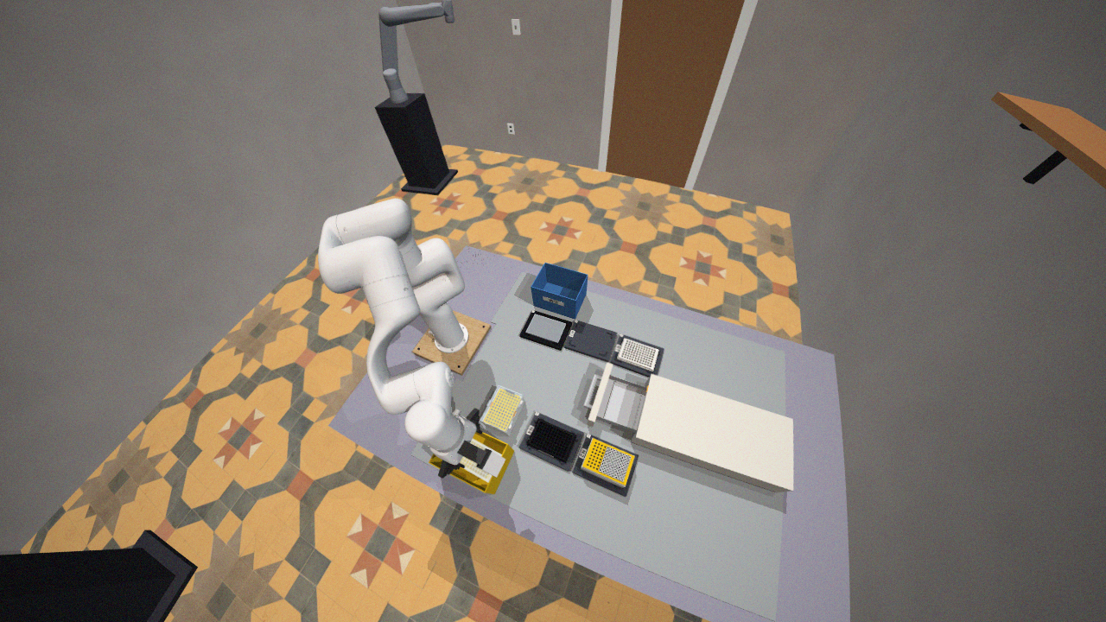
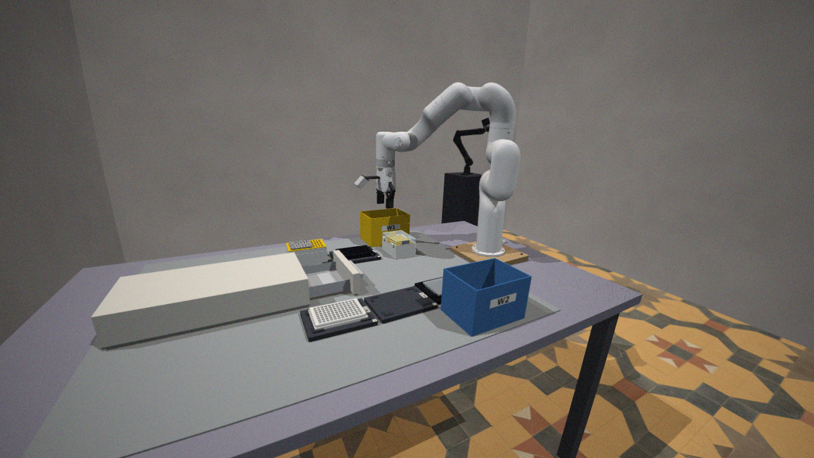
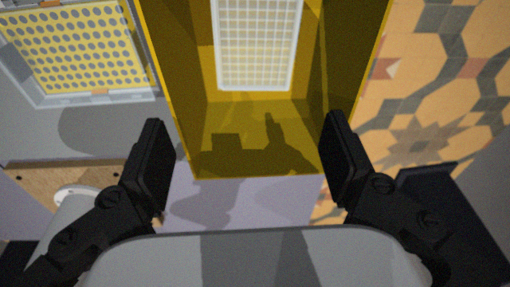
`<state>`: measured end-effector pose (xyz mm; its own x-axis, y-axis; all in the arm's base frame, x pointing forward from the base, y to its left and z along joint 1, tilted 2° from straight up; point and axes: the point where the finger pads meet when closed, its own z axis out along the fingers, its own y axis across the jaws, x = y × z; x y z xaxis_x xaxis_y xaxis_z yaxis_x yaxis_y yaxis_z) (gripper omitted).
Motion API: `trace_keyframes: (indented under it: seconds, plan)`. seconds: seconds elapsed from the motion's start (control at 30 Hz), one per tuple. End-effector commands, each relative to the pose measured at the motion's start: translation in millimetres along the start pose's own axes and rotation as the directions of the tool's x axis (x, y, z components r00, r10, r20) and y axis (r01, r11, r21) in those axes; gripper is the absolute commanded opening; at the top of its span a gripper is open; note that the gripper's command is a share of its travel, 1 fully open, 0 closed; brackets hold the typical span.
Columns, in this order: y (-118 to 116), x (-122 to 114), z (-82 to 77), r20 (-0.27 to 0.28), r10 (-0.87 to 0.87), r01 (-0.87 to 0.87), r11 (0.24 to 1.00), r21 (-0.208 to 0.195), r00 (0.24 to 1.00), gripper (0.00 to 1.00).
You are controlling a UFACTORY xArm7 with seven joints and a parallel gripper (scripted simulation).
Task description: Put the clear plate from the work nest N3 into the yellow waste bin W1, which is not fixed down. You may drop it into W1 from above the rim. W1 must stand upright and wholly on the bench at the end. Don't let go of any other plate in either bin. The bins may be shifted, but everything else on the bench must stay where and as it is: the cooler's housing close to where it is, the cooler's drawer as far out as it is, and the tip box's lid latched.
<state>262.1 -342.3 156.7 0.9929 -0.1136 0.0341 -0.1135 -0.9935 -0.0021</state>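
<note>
Tip box (image 3: 76, 52): upper left of the wrist view, cut off by the frame's edge.
Clear plate (image 3: 255, 44): top centre, lying inside the yellow bin W1 (image 3: 175, 80); its far end runs out of frame.
Gripper (image 3: 247, 159): lower centre, above the bin's near rim, jaws spread wide, holding nothing, touching nothing.

The clear plate (image 3: 255, 41), a gridded well plate with a pale rim, is lying flat on the floor of bin W1 (image 3: 179, 100), below and ahead of the spread jaws, touched by neither. The yellow, open-topped bin (image 2: 375, 224) is standing upright on the bench, directly under the jaws.
</note>
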Motion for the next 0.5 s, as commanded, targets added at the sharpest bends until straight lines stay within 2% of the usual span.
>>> trace_keyframes:
  seconds: [0.0,0.2,0.47]
  plan:
    - [-13.0,6.6,-5.9,-0.003,0.001,-0.001,1.000,-0.003,1.000,1.00]
    - [-39.8,17.7,-13.8,-0.003,0.001,-0.001,1.000,-0.003,1.000,1.00]
    - [-39.8,17.7,-13.8,-0.003,0.001,-0.001,1.000,-0.003,1.000,1.00]
